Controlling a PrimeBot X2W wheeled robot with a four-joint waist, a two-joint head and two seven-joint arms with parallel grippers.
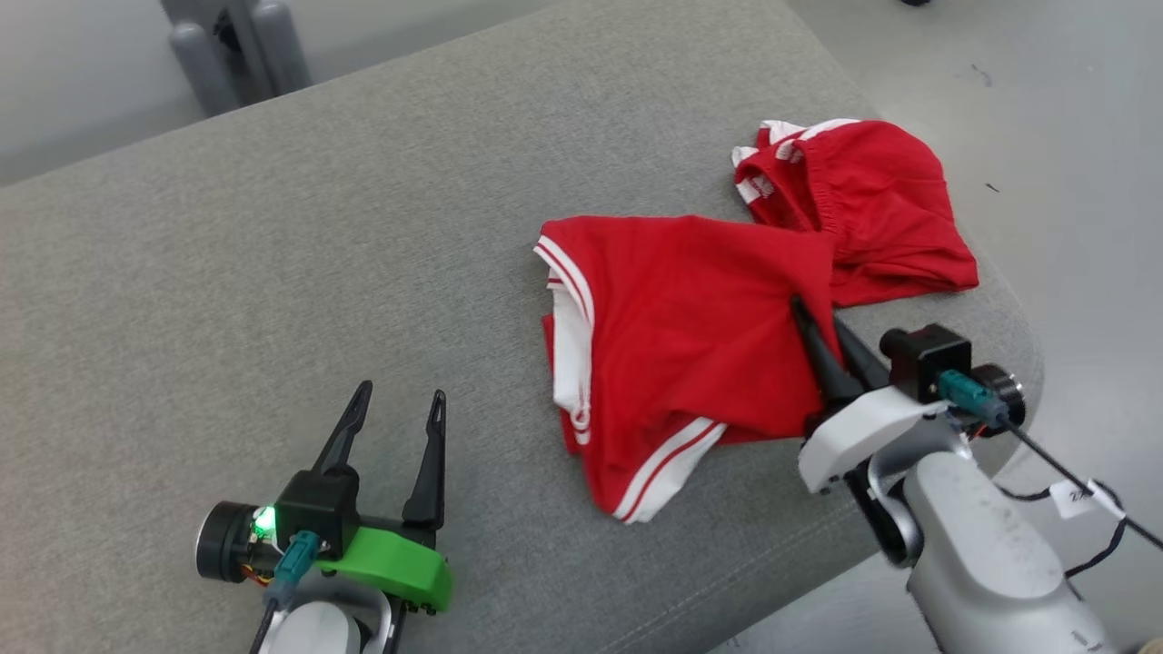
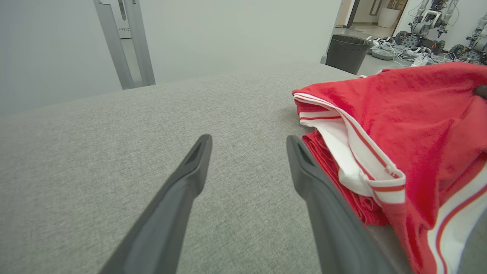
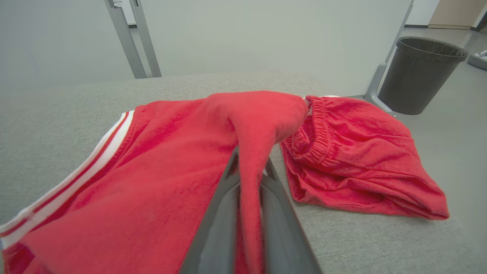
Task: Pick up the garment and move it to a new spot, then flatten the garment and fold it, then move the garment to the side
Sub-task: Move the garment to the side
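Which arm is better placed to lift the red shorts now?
Right. The right end effector is shut on a fold of the shorts; the left end effector stands open beside them.

soft red cloth garment (image 1: 690, 336), matt woven table (image 1: 273, 272)

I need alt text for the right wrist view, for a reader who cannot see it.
The right gripper is shut on a raised fold of the red garment, which lies crumpled on a grey surface. A dark bin stands on the floor beyond.
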